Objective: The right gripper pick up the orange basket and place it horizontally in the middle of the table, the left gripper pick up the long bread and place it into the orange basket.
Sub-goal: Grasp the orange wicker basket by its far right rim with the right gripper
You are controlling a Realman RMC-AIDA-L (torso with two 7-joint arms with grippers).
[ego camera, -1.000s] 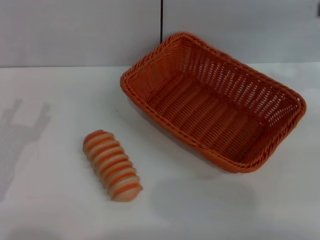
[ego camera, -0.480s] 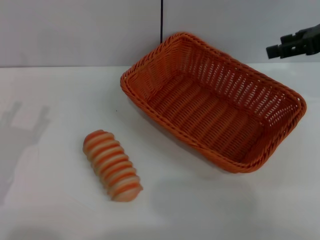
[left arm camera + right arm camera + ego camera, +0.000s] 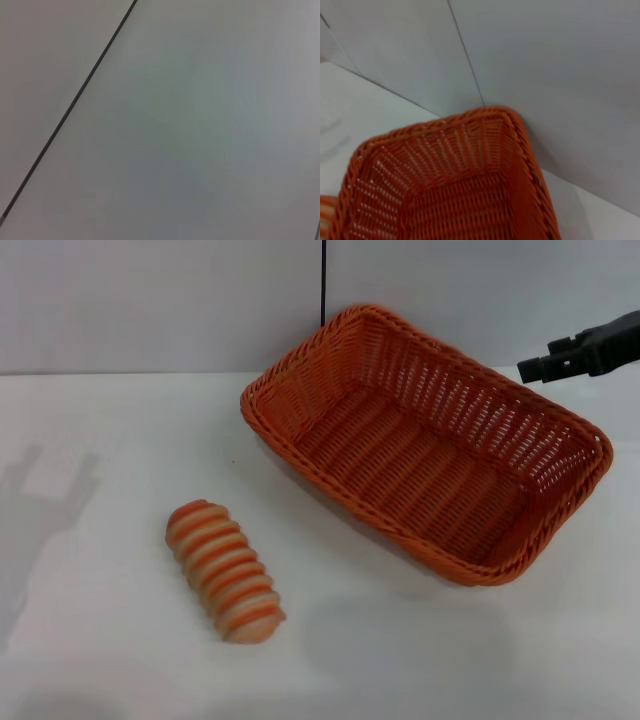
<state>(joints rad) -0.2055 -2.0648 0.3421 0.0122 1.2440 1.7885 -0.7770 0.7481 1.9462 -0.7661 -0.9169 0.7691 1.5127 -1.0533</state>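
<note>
The orange basket lies at an angle on the right half of the white table, with nothing in it. My right wrist view looks down into one end of the basket. The long bread, striped orange and cream, rests on the table to the left of the basket and nearer the front edge. My right gripper hangs at the right edge of the head view, above and just behind the basket's far right rim, touching nothing. The left gripper is out of view; only its shadow falls on the table's left side.
A grey wall with a dark vertical seam stands right behind the table. My left wrist view shows only that wall and a seam.
The right gripper has come in from the right edge of the head view and moved a little left and down toward the basket. The basket and the bread have not moved.
</note>
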